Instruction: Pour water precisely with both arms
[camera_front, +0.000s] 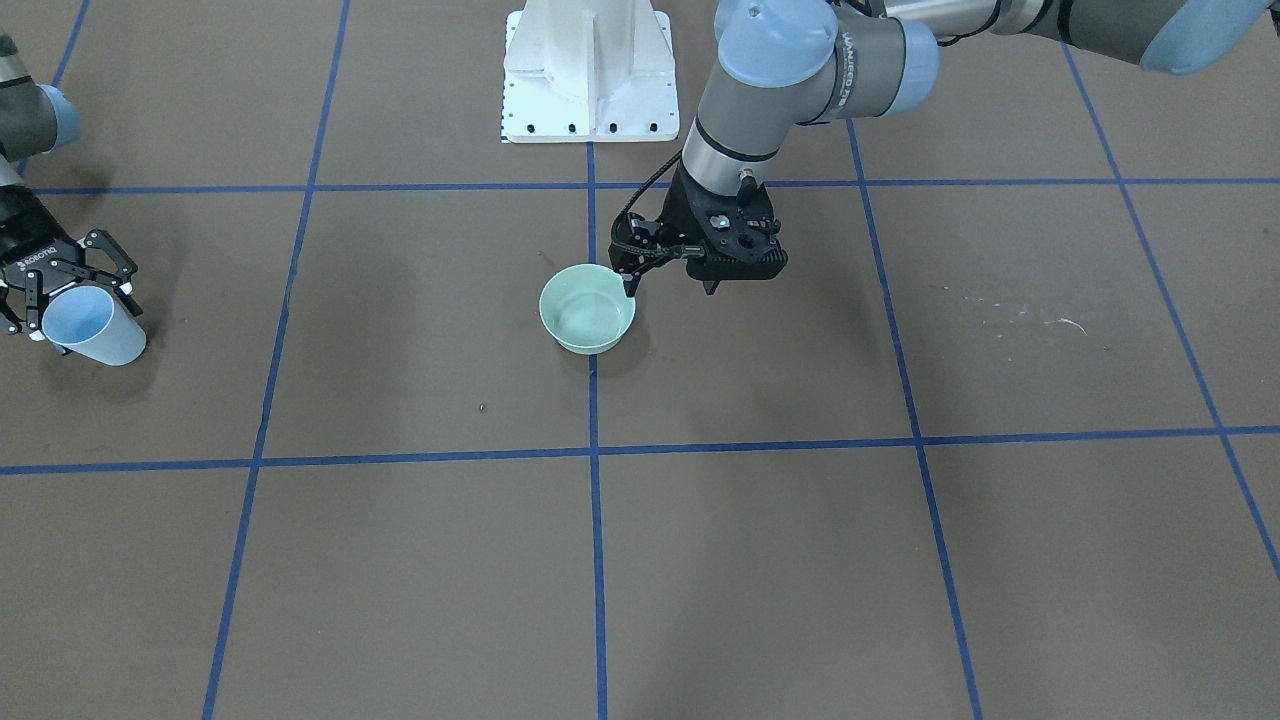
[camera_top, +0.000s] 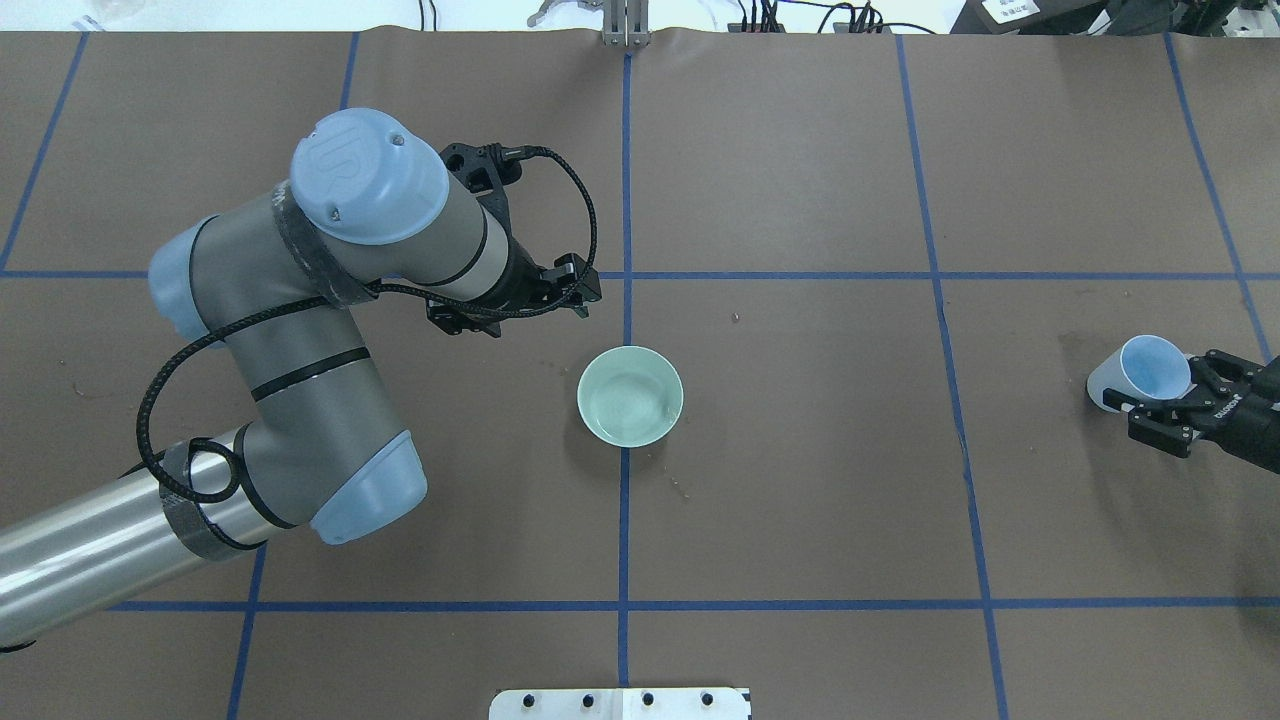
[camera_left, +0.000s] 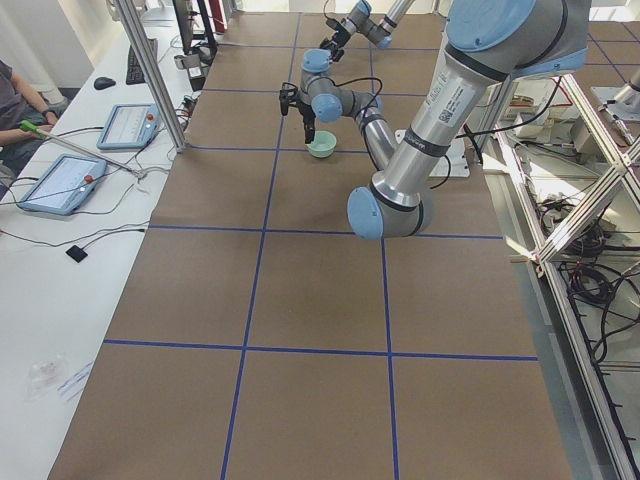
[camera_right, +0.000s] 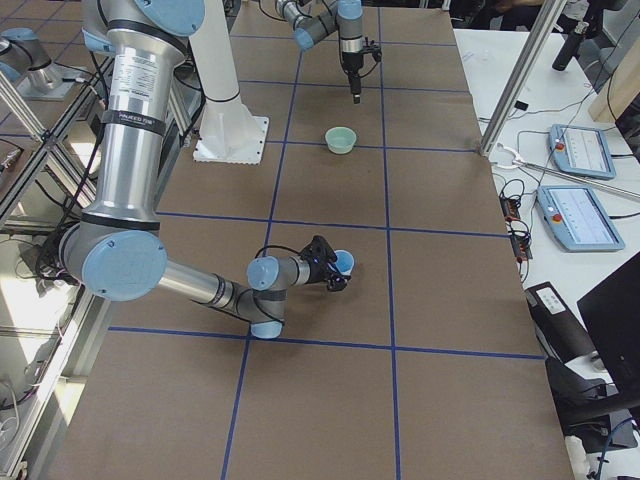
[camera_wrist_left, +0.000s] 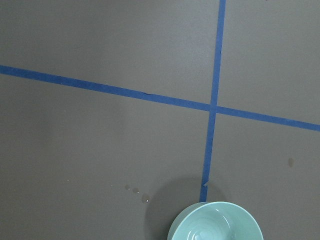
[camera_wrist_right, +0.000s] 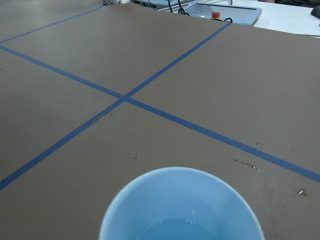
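The water (camera_wrist_right: 186, 224) shows as a thin shiny pool in the bottom of a light-blue cup (camera_front: 95, 328). The right gripper (camera_front: 70, 300) is starting to close on this cup with its 2 fingers, 1 on each side of the upper wall. The cup sits mouth up, low over the table (camera_front: 800, 560), far out on the robot's right. Whether its base touches the surface cannot be told. The right arm (camera_right: 135, 150) reaches it from low down, its wrist lying close to the table.

A pale green bowl (camera_front: 556, 300) stands at the middle of the table, on 1 of the blue tape lines (camera_top: 800, 604). The left wrist view shows shiny streaks inside it.

The left arm (camera_top: 300, 380) bends over the table. The left gripper (camera_front: 670, 288) hangs near the bowl, on the robot's left of it, pointing down with its fingers spread and nothing between them. In the front view 1 fingertip lines up with the bowl's rim.

A few small droplets (camera_wrist_left: 145, 198) glint on the brown surface just beside the bowl. More show near the cup in the right wrist view.
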